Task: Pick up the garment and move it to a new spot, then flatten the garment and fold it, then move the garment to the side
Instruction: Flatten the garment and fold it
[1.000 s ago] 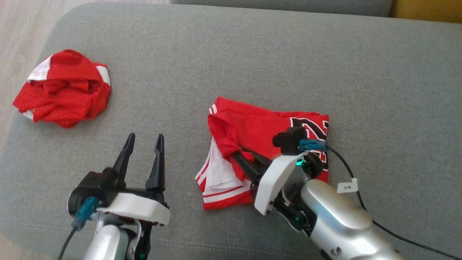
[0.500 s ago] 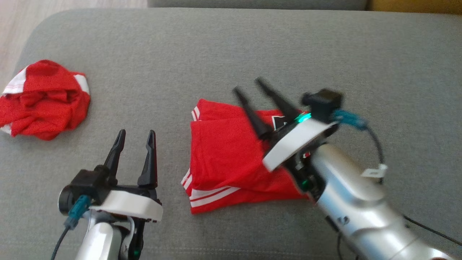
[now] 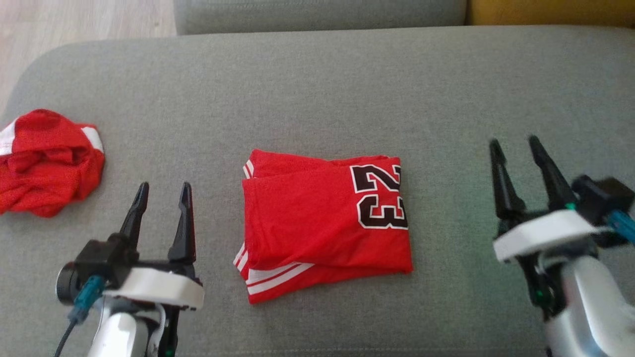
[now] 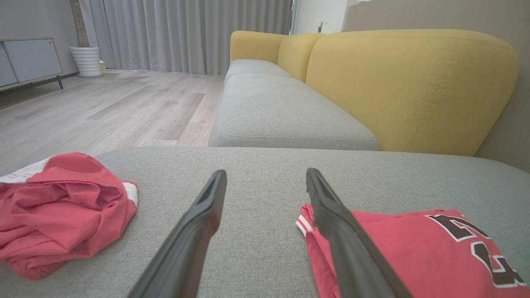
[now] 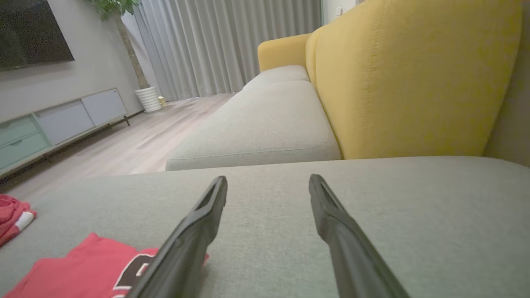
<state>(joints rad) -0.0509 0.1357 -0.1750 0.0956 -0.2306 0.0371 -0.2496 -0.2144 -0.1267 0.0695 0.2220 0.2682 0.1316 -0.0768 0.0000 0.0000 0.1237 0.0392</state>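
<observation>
The garment point(image 3: 322, 218) is a red jersey with white stripes and a black 23, lying folded into a flat rectangle in the middle of the grey cushion point(image 3: 317, 89). My left gripper point(image 3: 164, 184) hovers open to its left, with nothing between its fingers. My right gripper point(image 3: 514, 140) stands open well to the right of the jersey, apart from it. In the left wrist view the left gripper point(image 4: 266, 171) points past the garment point(image 4: 414, 248), whose edge lies behind the right finger. The right wrist view has the right gripper point(image 5: 268, 177) over bare cushion, the garment point(image 5: 83, 273) at lower left.
A second red garment point(image 3: 47, 163) lies crumpled at the cushion's far left edge, also seen as a heap point(image 4: 62, 211) in the left wrist view. The yellow sofa backrest point(image 4: 405, 82) rises behind, with another grey seat cushion point(image 4: 281, 111). Wooden floor point(image 3: 74, 20) lies beyond the left edge.
My right gripper let go of the jersey's flap, opened and drew back to the right. The flap now lies flat, showing the 23. The head camera has shifted; the left gripper stays open.
</observation>
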